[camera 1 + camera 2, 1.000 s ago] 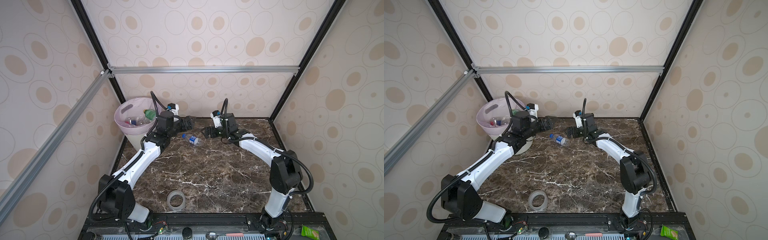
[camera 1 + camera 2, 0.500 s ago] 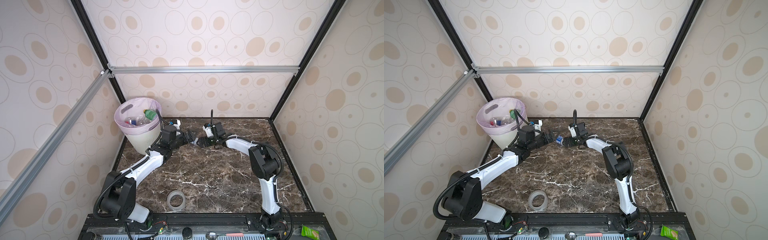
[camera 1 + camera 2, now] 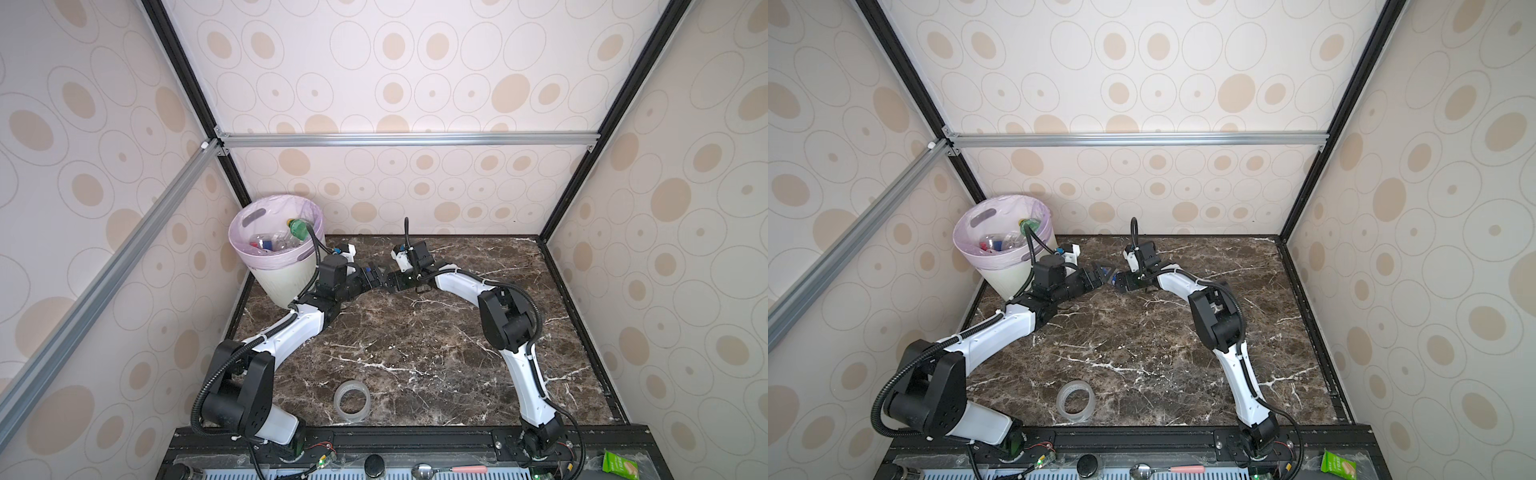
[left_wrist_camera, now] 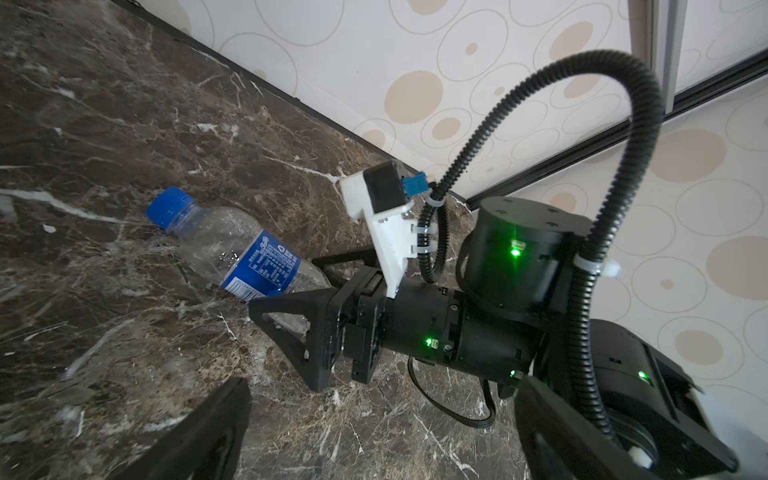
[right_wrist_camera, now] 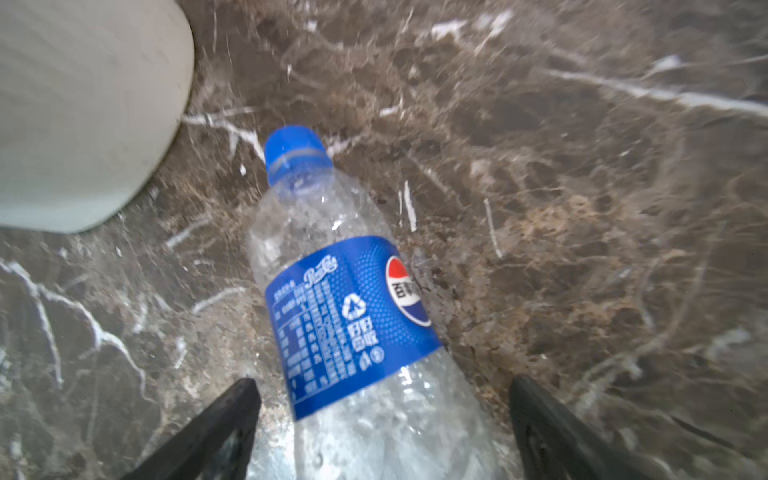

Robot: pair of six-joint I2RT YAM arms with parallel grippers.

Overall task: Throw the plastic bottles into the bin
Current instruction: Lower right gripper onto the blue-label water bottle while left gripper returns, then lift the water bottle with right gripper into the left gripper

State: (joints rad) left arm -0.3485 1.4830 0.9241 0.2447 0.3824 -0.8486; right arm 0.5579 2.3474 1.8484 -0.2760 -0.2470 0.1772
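The right gripper (image 5: 381, 381) lies low over the dark marble table (image 3: 415, 345), its jaws wide apart on either side of the lower body of a clear plastic bottle (image 5: 349, 307). A gap shows on each side, so nothing is clamped. This bottle has a blue cap and a blue label and lies on its side on the table. Its cap end points away from the right gripper, toward the foot of the bin (image 5: 83, 104). From the left wrist camera the same bottle (image 4: 249, 253) shows with its base between the right gripper's (image 4: 286, 286) two black fingers. The left gripper (image 4: 380, 386) is also spread wide and holds nothing; its fingers touch neither bottle nor table as far as can be told. In both top views the two grippers nearly meet tip to tip at about 11 o'clock on the table, left (image 3: 371, 276) facing right (image 3: 384, 279), just beside the bin. The bin (image 3: 282, 282) stands at 10 o'clock in the back corner, lined with a pale lilac bag. In it lies a heap of bottles (image 3: 274, 243), among them a green one (image 3: 297, 227) near its right rim. A clear tape ring (image 3: 352, 401) lies flat at 6 o'clock, well apart from both grippers.
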